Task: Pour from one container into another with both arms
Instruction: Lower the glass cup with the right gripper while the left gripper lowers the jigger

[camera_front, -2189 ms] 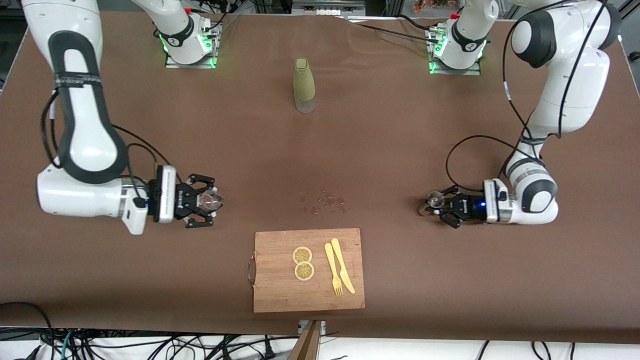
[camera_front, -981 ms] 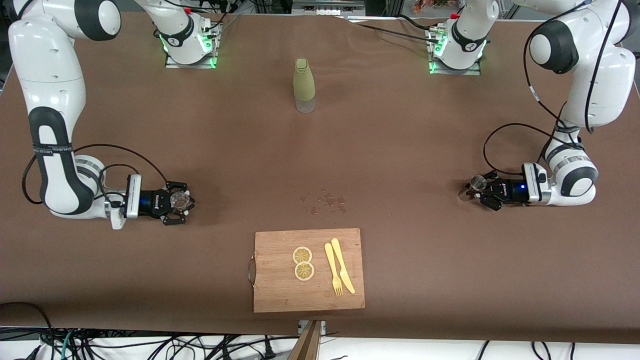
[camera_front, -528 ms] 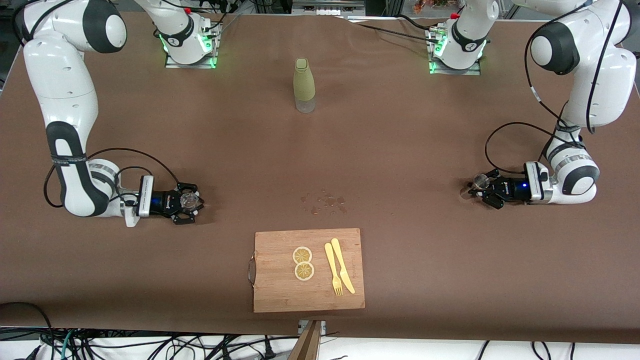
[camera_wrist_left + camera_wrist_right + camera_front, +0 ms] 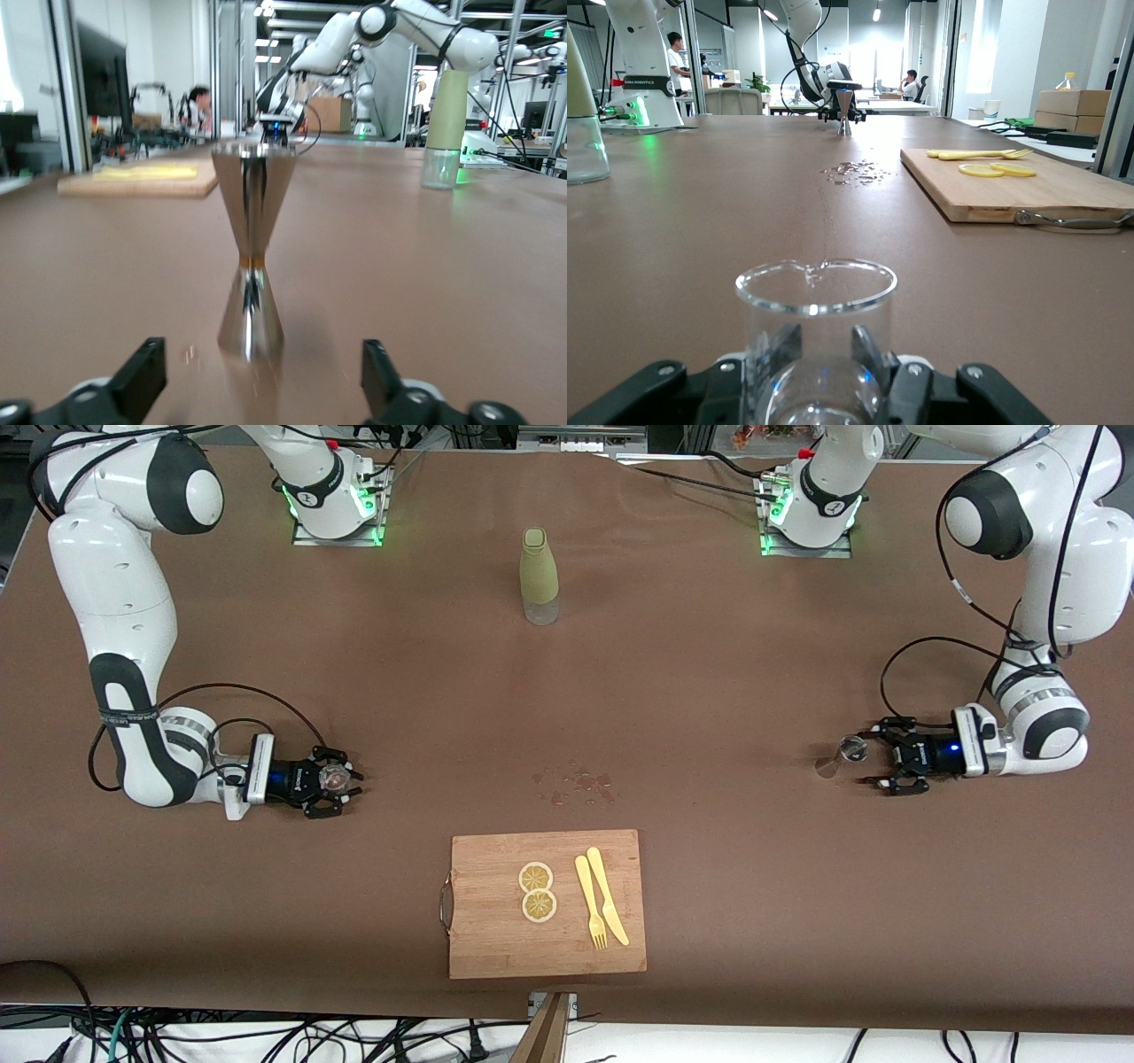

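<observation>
glass: clear tumbler, upright, right arm's end of table | jigger: silver hourglass, upright on table, left arm's end

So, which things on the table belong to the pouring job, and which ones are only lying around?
Part of the job:
- glass, standing between the fingers of the right gripper
- jigger, upright on the table, just ahead of the open left gripper

Just lying about:
- green bottle
- cutting board with lemon slices, fork, knife
- spilled drops
</observation>
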`<state>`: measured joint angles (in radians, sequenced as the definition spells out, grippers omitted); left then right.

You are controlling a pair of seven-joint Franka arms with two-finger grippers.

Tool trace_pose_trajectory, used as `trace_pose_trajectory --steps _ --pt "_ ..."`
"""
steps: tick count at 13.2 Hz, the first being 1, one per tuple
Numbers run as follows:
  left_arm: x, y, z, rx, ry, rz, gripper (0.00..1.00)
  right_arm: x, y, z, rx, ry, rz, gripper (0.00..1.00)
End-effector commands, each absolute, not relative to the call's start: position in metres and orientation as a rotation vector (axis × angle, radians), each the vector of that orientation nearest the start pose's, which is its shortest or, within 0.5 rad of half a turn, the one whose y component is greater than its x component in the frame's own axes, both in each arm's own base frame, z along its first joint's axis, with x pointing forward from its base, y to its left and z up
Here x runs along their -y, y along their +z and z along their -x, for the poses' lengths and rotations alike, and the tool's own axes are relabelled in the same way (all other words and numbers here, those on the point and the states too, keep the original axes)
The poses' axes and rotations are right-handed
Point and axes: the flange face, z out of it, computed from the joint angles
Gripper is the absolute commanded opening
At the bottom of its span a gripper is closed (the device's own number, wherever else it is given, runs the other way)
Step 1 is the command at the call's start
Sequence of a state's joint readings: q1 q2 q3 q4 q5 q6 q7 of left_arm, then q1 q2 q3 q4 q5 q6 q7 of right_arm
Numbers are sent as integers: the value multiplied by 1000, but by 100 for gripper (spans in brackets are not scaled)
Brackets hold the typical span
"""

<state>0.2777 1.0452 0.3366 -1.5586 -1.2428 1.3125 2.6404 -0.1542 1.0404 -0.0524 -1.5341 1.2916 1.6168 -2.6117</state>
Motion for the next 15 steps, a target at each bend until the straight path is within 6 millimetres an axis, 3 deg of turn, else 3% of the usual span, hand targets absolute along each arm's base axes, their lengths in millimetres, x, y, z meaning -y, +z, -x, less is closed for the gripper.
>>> trace_pose_trajectory --steps 1,5,7,10,13,15 --pt "-257 88 -546 1220 840 -1586 100 28 42 -620 1393 -1106 1325 100" --pt "-293 155 -546 915 372 -1886 100 59 45 -617 1376 -1071 1387 100" --pt "-300 205 -550 732 143 -2036 100 80 48 -614 1382 -1010 1437 100" --pt "-282 295 -563 486 -156 -2270 100 115 79 -614 1379 -883 1516 100" --pt "-255 362 -578 352 -277 -2412 100 145 134 -617 1351 -683 1635 100" --pt "-222 431 -598 306 -343 -2588 100 153 180 -620 1306 -522 1734 100"
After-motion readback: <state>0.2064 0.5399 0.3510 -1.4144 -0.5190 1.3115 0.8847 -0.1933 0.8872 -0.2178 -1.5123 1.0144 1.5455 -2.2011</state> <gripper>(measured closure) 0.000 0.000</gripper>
